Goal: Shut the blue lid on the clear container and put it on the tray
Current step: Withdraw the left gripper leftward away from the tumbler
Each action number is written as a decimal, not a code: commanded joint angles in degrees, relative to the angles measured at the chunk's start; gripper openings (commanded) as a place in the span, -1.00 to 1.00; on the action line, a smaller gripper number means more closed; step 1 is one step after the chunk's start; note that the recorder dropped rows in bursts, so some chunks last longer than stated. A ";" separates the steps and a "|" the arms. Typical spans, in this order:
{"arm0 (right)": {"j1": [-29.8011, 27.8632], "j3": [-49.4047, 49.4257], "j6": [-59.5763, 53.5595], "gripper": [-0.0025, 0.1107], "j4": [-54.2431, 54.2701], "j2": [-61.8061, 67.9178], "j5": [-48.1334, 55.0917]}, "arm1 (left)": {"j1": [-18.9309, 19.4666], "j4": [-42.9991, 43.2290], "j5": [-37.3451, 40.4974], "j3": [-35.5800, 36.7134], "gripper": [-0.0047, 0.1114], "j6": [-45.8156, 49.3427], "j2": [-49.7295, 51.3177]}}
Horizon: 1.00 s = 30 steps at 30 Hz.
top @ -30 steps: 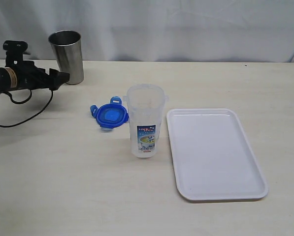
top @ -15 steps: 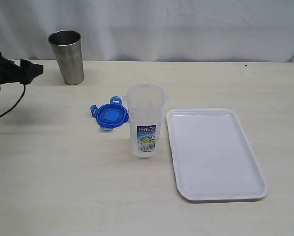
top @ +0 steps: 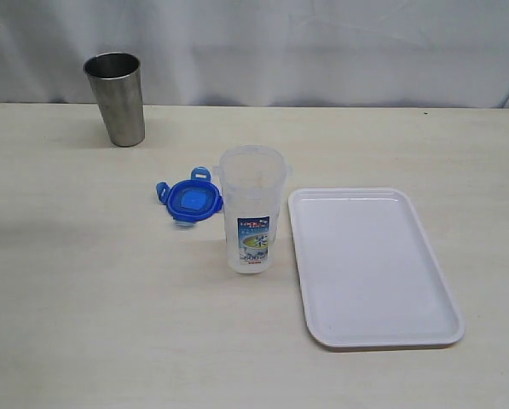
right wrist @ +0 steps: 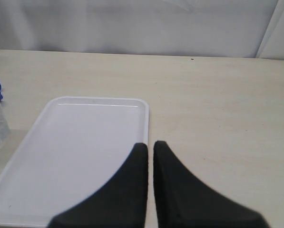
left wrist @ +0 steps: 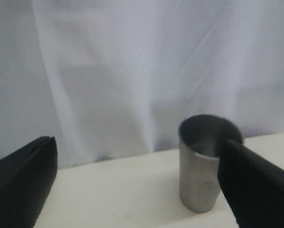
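You're looking at the container (top: 252, 209) standing upright near mid-table, long axis vertical, open mouth facing up, printed label low on the side facing the ext. camera. The lid (top: 190, 200) is lying flat just beside it on the left of that view, flaps splaying outward; can't tell whether the two are touching. The tray (top: 369, 273) is sitting flat just right of the container w/ a thin gap between, long axis running near-to-far. The table (top: 83, 298) is giving you open room in front and to the left; a steel tumbler (top: 118, 98) is standing well apart at the back, by the white curtain (top: 322, 43). Container is showing as clear smooth plastic, lid as translucent blue and roundish, tray as white w/ rounded corners and a low rim. Your L gripper (left wrist: 138, 142) is hanging w/ fingers spread wide, facing the tumbler. Your R gripper (right wrist: 150, 144) is showing in front of the tray, fingers pressing almost together, gripping nothing.
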 commanded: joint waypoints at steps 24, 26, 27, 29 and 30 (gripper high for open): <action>-0.21 0.15 -0.15 -0.88 0.05 -0.23 -0.12 | -13.91 33.06 0.70 0.92 -0.27 -51.92 -3.47; -0.21 0.15 -0.15 -0.88 0.05 -0.23 -0.12 | -13.91 33.06 -3.99 0.92 -0.27 -52.37 -1.39; -0.21 0.15 -0.15 -0.88 0.05 -0.23 -0.12 | -13.91 33.06 -6.16 0.92 -0.27 -52.26 0.18; -0.21 0.15 -0.15 -0.88 0.05 -0.23 -0.12 | -13.91 33.06 -6.14 0.92 -0.27 -51.72 3.12; -0.21 0.15 -0.15 -0.88 0.05 -0.23 -0.12 | -13.91 33.06 -4.66 0.92 -0.27 -48.77 4.50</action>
